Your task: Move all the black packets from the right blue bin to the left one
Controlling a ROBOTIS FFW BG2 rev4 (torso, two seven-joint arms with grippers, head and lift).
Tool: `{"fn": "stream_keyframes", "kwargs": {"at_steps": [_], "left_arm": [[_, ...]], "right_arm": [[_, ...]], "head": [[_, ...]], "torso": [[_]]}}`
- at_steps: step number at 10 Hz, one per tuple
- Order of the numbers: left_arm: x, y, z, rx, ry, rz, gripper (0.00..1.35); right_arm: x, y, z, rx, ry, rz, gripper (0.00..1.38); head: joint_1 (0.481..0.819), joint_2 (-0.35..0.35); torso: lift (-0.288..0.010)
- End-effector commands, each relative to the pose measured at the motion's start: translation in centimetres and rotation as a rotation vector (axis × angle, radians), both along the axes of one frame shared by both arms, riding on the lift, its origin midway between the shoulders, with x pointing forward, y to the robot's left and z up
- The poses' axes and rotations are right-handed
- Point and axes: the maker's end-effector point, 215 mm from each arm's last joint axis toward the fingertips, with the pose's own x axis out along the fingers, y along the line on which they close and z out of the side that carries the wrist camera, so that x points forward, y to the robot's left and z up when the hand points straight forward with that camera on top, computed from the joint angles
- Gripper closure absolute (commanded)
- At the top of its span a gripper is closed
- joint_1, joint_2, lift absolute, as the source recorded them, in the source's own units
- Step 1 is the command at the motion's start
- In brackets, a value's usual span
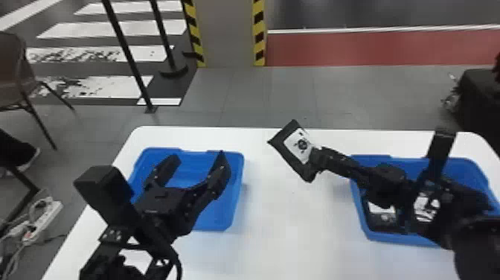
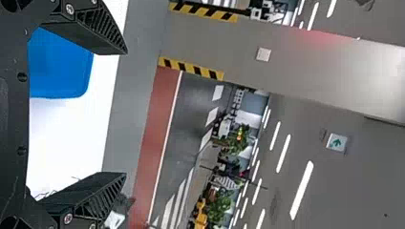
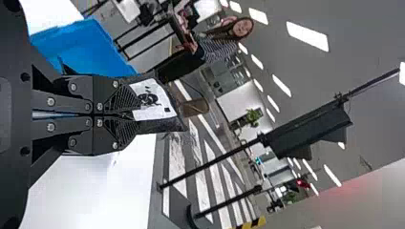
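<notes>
In the head view my right gripper (image 1: pixel 319 159) is shut on a black packet (image 1: pixel 273 140) with a white label, held over the table between the bins. The right wrist view has the same packet (image 3: pixel 167 125) pinched between the fingertips of my right gripper (image 3: pixel 131 114). Black packets (image 1: pixel 379 219) with white labels lie in the right blue bin (image 1: pixel 375 236), partly hidden by the right arm. Over the left blue bin (image 1: pixel 238 167), my left gripper (image 1: pixel 195 158) stands open, nothing between its fingers. In the left wrist view my left gripper (image 2: pixel 126 114) has its fingers wide apart.
Both bins stand on a white table (image 1: pixel 290 223), whose far edge runs just behind them. The right forearm lies across the right bin. Beyond the table are a chair (image 1: pixel 13 74) and black posts (image 1: pixel 128 56) on the floor.
</notes>
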Motion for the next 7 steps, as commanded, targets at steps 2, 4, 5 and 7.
{"fn": "stream_keyframes", "kwargs": {"at_steps": [2,4,5,7], "left_arm": [[0.3,-1.1,-0.8,-0.034,0.046,-0.045,0.12],[0.5,-3.0,-0.7,-0.089,0.064,-0.1,0.12],[0.6,-4.0,-0.6,-0.111,0.066,-0.126,0.12],[0.6,-6.1,0.6,-0.177,0.048,-0.179,0.12]], "right_arm": [[-2.0,5.7,2.3,0.077,-0.008,0.136,1.13],[-2.8,7.7,4.0,0.1,-0.032,0.19,1.13],[-2.9,8.2,4.5,0.104,-0.039,0.205,1.13],[-3.3,9.6,4.8,0.115,-0.037,0.238,1.13]], "head": [[0.695,0.159],[0.695,0.202],[0.695,0.207],[0.695,0.202]], "torso": [[-0.11],[-0.11],[-0.11],[-0.11]]}}
